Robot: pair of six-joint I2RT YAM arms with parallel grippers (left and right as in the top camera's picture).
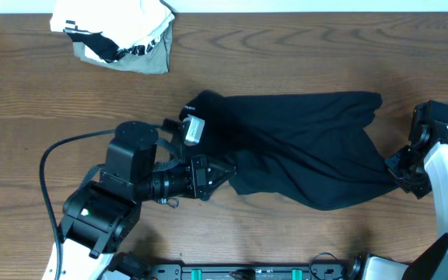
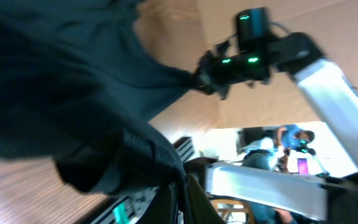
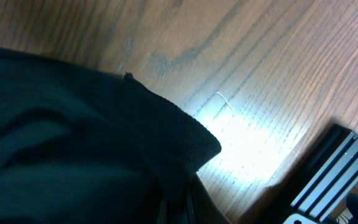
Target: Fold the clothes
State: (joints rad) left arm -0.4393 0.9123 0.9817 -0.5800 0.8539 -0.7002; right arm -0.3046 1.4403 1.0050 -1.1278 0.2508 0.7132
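The black garment (image 1: 302, 148) lies stretched across the middle of the wooden table. My left gripper (image 1: 222, 176) is shut on its lower left edge. In the left wrist view the black fabric (image 2: 61, 93) fills the left side, pinched between the fingers (image 2: 185, 199). My right gripper (image 1: 399, 173) is shut on the garment's lower right corner. In the right wrist view the black cloth (image 3: 73, 143) covers the left half, its corner clamped in the fingers (image 3: 182, 202).
A white-and-grey bundle with striped trim (image 1: 119, 35) lies at the far left of the table. A black cable (image 1: 49, 163) loops beside the left arm. A metal rail (image 1: 286, 272) runs along the table's front edge.
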